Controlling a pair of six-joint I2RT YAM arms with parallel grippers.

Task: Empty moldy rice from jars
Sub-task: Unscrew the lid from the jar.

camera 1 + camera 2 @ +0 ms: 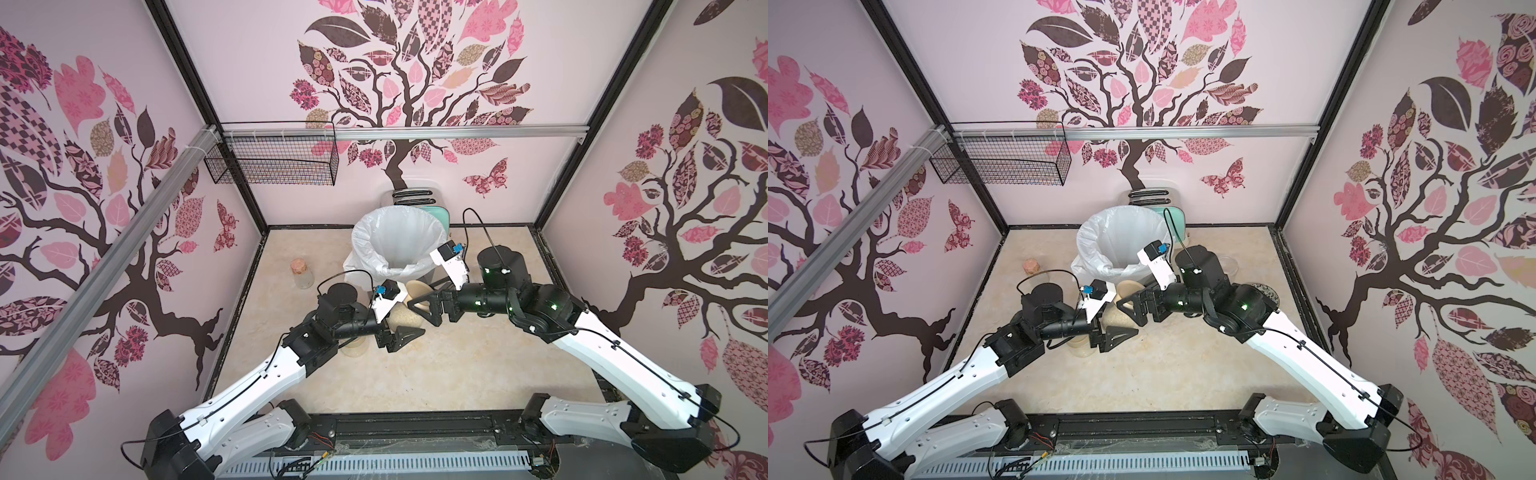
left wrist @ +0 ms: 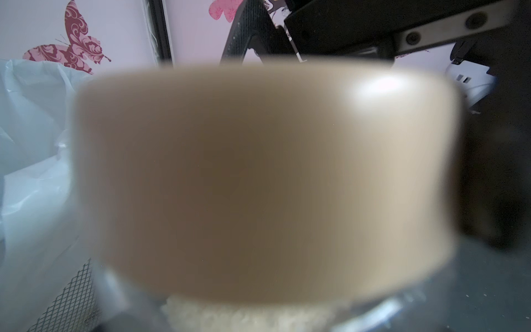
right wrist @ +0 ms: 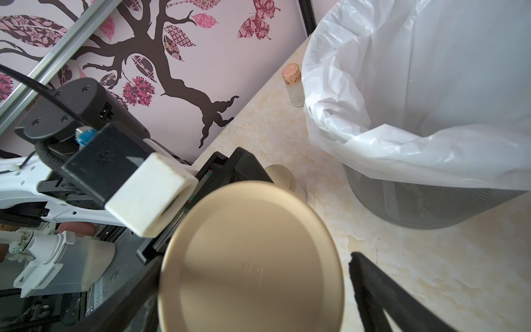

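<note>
L arm (image 1: 266, 370) stretches over the tabletop (image 1: 436, 374), and its jaws are clamped on 1 jar (image 1: 1116, 318), tipped so its beige lid (image 3: 247, 230) faces the R arm (image 1: 615, 349). The moldy rice (image 2: 247, 316) sits inside as a pale mass behind the glass, just under the lid (the L wrist view is mostly blurred lid, so there's not much else to read there). The lid is on the jar. R jaws stand wide, 1 finger on either side of the lid. In the R wrist view there's a clear gap btw the lid's rim and 1 finger (image 3: 370, 284); on the other side I can't tell if it touches. The jar is just in front of the mesh bin (image 3: 431, 207) w/ its white bag liner (image 1: 361, 245), near it but not over the opening. A 2nd jar (image 1: 353, 348) w/ rice stands on the tabletop under the L arm, partly hidden. A cork-stoppered flask (image 1: 301, 276) stands apart, to the L of the bin.
</note>
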